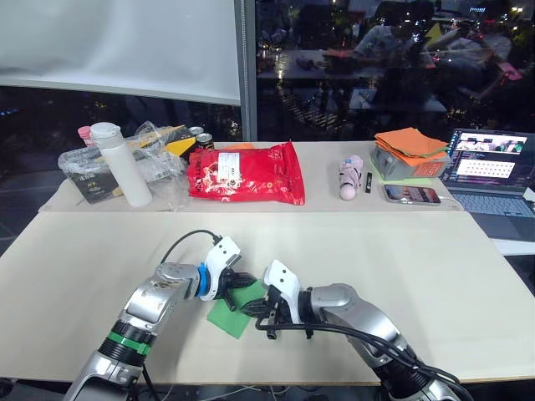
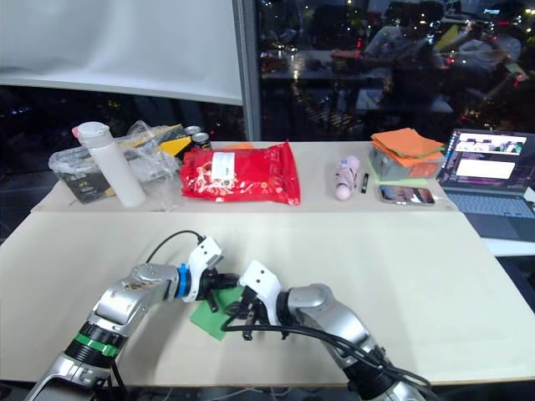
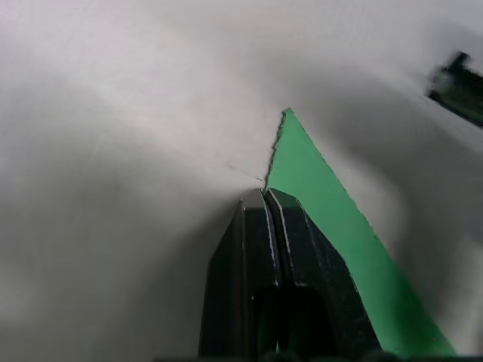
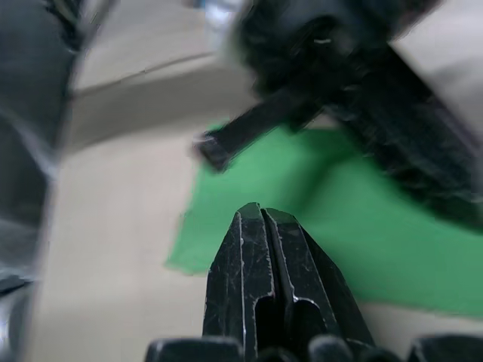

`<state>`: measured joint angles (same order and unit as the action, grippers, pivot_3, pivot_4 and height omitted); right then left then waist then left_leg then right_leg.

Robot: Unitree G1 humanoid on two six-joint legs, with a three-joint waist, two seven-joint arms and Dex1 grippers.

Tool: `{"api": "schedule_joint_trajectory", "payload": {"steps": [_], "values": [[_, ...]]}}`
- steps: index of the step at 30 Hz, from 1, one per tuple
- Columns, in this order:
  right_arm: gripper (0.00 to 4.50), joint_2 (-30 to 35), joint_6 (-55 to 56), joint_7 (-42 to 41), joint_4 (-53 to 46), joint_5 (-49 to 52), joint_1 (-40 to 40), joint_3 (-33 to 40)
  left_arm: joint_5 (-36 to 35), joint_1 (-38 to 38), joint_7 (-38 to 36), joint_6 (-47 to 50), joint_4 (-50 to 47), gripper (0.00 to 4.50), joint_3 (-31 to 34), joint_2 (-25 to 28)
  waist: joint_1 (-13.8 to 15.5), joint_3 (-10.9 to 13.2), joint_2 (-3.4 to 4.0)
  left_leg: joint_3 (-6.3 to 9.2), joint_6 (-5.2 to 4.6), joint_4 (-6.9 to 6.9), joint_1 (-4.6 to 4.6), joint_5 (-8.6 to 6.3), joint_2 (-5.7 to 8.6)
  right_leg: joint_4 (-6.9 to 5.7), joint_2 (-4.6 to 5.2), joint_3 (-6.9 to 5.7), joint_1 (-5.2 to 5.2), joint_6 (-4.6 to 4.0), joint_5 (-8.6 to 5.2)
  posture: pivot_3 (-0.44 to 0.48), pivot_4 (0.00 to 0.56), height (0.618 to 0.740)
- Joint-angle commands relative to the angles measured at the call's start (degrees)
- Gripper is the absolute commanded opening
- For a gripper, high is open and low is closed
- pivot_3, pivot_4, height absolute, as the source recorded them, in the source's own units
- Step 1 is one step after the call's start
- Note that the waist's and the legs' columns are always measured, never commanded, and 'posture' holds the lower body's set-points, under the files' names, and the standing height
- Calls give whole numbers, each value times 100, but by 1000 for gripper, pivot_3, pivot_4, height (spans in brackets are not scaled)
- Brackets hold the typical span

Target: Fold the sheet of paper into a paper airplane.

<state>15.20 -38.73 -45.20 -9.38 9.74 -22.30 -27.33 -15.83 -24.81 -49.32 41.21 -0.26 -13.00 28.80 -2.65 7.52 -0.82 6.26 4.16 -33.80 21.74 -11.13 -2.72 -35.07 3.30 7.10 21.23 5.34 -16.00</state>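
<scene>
Beige table in a room backed by a dark window with reflections and a white blind at its upper left. The sheet of paper, a creased bright green shape, lies flat near the table's front edge, well in front of the red bag. The left gripper meets the paper at its far edge, and the right gripper is over its near right part; both pairs of fingers are pressed together, with nothing seen between them. In the left wrist view the left fingers rest at a green edge. Beside the red bag along the table's far edge: a white bottle and plastic-wrapped items to its left; a pink object, phone, orange paper stack and open laptop to its right.
</scene>
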Motion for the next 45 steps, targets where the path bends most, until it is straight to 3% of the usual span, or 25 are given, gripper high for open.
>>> {"api": "schedule_joint_trajectory", "payload": {"steps": [1, 6, 20, 34, 45], "values": [[0, -122, 546, 252, 619, -362, -168, -127, 43, -95, 126, -147, 42, 41, 41, -148, 6, 0, 0, 0, 0, 0, 2, 0, 0, 1, 0, 0, 0, 0, 0, 0, 150, 732], [0, -154, 805, 179, 1135, -524, -201, -236, 130, -434, 63, -559, 660, 41, -33, -496, 11, -1, -1, 0, 0, -2, -7, 0, 1, -3, 0, -1, -7, 0, 0, 0, 150, 732], [0, -59, 634, 237, 956, -527, 37, -117, 503, -1130, -483, -1555, 2003, 41, -284, -1003, 13, -11, 9, 0, 0, -4, -5, 0, 2, -2, 0, -1, -11, 1, 0, 0, 150, 732], [0, -28, 748, 118, 1180, -550, -111, -157, 649, -119, -987, -1588, 1288, 41, -152, 148, -48, -25, 21, 0, 0, -1, -24, 0, 0, -8, -1, 1, -18, 0, -2, 0, 150, 732], [0, -43, 840, -41, 1309, -563, -223, -205, 378, 651, -783, -1238, 459, 41, 385, 564, -132, -28, 22, 0, 0, 2, -32, 0, -2, -15, -1, 1, -19, -4, -5, 0, 150, 732]]}}
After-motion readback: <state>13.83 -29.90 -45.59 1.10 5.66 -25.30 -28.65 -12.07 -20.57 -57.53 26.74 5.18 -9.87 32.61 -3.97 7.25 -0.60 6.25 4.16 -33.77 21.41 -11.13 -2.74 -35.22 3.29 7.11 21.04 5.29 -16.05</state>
